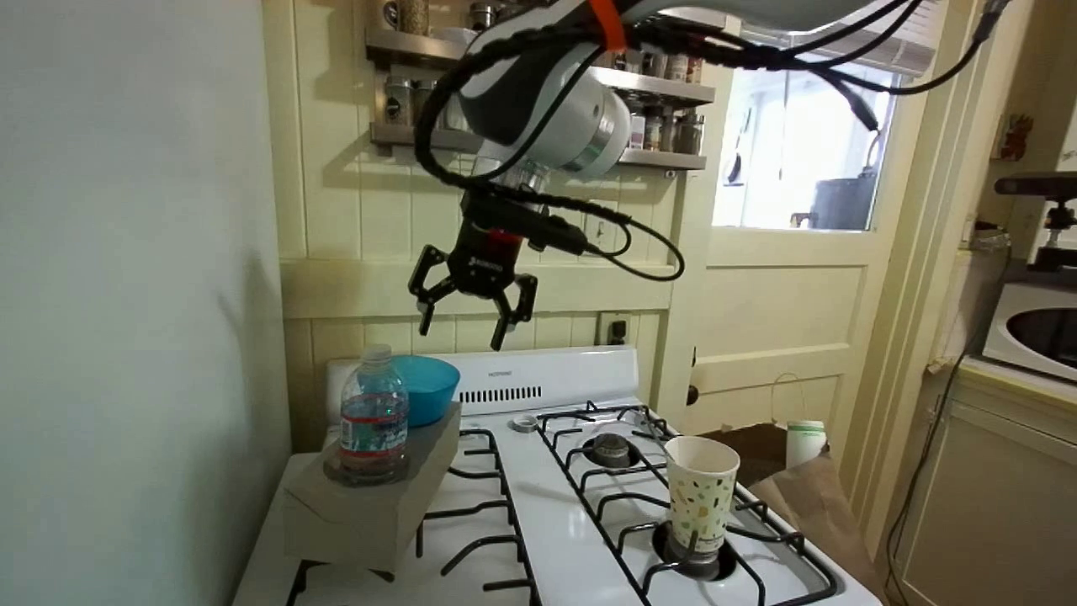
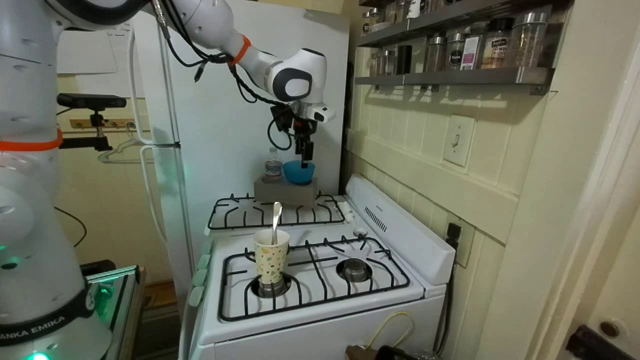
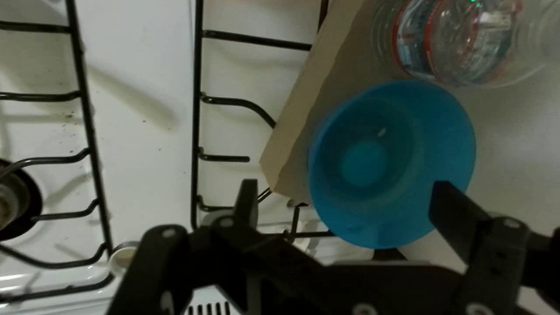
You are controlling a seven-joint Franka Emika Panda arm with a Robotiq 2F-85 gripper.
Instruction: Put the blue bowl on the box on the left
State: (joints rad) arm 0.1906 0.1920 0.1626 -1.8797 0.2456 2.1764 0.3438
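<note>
The bright turquoise-blue bowl (image 1: pixel 432 392) sits upright on a squat grey-brown cardboard box (image 1: pixel 358 530) at the left of the stove. The bowl (image 2: pixel 295 174) and the box (image 2: pixel 280 192) also show in the other exterior picture. In the wrist view the bowl (image 3: pixel 385 170) looks empty, near the end of the box (image 3: pixel 302 118). My gripper (image 1: pixel 461 340) is open and empty, above the bowl and apart from it. In an exterior view its fingertips (image 2: pixel 304 163) overlap the bowl's rim. In the wrist view the fingers (image 3: pixel 344 186) stand wide apart, one in front of the bowl's edge.
A clear water bottle (image 1: pixel 374 433) stands on the box beside the bowl. A patterned paper cup (image 1: pixel 700 497) with a spoon (image 2: pixel 276 217) stands on a burner. Black grates (image 2: pixel 315 270) cover the stove. Spice shelves (image 2: pixel 455 77) hang on the wall; a fridge (image 2: pixel 260 100) stands behind the box.
</note>
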